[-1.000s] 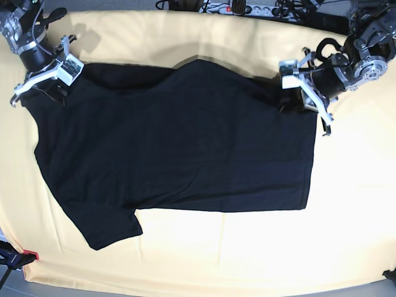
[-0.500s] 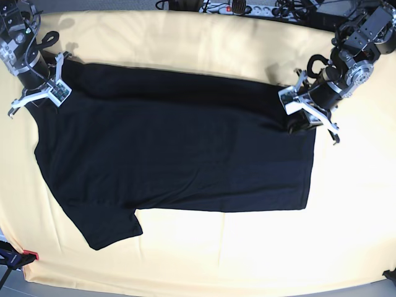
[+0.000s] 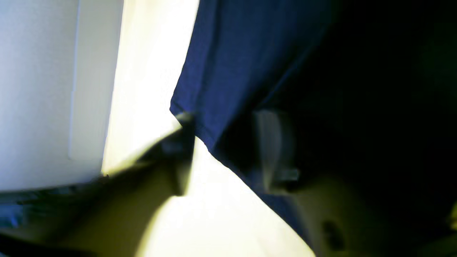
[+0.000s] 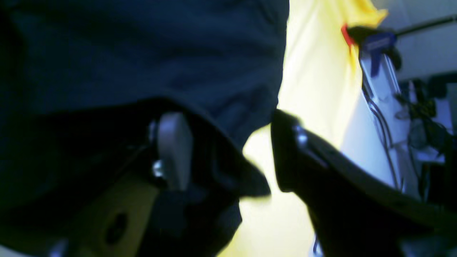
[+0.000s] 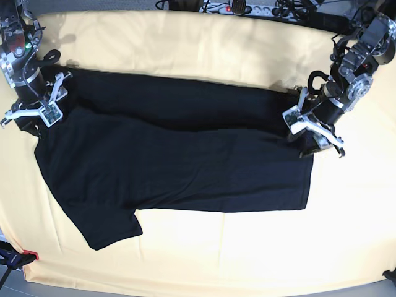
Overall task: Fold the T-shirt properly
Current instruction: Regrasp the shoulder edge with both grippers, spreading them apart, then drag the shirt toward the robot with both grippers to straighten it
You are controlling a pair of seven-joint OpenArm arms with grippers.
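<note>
The black T-shirt (image 5: 179, 161) lies flat on the yellow table cover (image 5: 204, 247), plain side up, with one sleeve at the front left. Its far strip is folded toward the front. My right gripper (image 5: 34, 114) is at the shirt's far left corner. In the right wrist view (image 4: 228, 153) its fingers stand apart, with a cloth fold (image 4: 246, 178) and bare table between them. My left gripper (image 5: 312, 133) is at the far right corner. In the left wrist view (image 3: 225, 146) its fingers stand apart astride the cloth edge (image 3: 214, 107). No print shows.
A power strip and cables (image 5: 235, 7) lie along the table's far edge. A red and black clamp (image 5: 18, 257) holds the cover at the front left corner and also shows in the right wrist view (image 4: 371, 39).
Both grippers moved toward the front and outward, bringing the shirt's far edge with them. The raised hump in the middle of that edge has flattened into a fold.
</note>
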